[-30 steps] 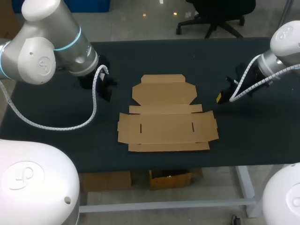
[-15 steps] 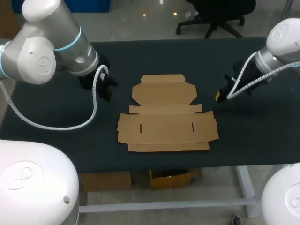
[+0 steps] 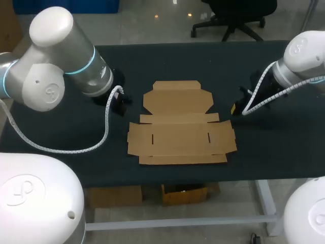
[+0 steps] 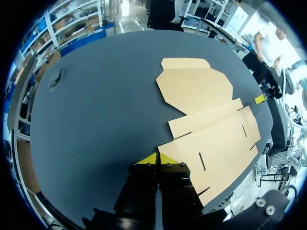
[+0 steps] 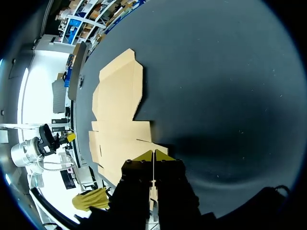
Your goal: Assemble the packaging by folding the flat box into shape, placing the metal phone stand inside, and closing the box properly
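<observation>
One flat box (image 3: 180, 127) at centre of desk (image 3: 274, 147), long axis side to side, lid flap toward far edge | left end effector (image 4: 158, 159) clenched, empty | right end effector (image 5: 152, 156) likewise | left's tips hidden from above.

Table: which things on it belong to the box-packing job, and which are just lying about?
Job:
- flat brown cardboard box blank, lying unfolded
- left gripper and right gripper, both shut, holding nothing

Lying about:
- small dark object near a corner of the dark table, too unclear to name

No metal phone stand can be made out.
</observation>
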You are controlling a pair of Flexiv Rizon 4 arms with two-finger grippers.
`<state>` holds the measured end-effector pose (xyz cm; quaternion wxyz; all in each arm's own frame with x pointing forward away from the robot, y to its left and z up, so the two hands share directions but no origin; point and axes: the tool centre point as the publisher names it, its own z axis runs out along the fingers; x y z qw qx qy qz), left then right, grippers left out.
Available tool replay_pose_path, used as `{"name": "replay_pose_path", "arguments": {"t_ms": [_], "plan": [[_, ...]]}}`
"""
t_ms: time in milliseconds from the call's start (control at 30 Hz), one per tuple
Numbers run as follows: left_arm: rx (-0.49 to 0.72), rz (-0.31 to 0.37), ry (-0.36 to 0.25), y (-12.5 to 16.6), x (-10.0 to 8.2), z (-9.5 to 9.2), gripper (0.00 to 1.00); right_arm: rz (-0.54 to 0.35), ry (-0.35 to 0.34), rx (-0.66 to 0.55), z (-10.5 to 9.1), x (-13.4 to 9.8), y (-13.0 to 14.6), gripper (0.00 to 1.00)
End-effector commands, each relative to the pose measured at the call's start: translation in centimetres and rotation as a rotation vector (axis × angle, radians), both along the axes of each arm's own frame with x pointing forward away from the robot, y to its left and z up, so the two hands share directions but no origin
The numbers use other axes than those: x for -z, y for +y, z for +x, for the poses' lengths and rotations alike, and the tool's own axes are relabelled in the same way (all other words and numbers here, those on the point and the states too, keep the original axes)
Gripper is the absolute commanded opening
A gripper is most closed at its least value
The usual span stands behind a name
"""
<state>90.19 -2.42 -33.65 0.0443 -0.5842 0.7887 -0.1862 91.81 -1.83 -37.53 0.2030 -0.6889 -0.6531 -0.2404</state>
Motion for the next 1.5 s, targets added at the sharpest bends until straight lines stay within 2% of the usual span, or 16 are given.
{"name": "replay_pose_path", "arguments": {"t_ms": [33, 300, 533, 1233, 1500], "plan": [[0.011, -0.014, 0.011, -0.3, 0.7, 0.8, 0.0, -0.004, -0.012, 0.006, -0.2, 0.3, 0.1, 0.0], [0.027, -0.047, 0.046, -0.9, 2.1, 1.8, 0.0, 0.003, -0.024, 0.006, 0.0, 1.1, 0.1, 0.0], [0.039, -0.094, 0.05, -0.3, 2.8, 2.3, 0.0, 0.01, -0.025, 0.008, 0.3, 1.8, 0.0, 0.0], [0.073, -0.118, 0.084, -1.1, 3.1, 3.4, 0.0, 0.02, -0.058, -0.018, 1.9, 2.2, 1.6, 0.0], [0.084, -0.123, 0.096, -1.7, 3.8, 3.4, 0.0, 0.03, -0.057, -0.031, 2.3, 2.8, 1.6, 0.0]]}}
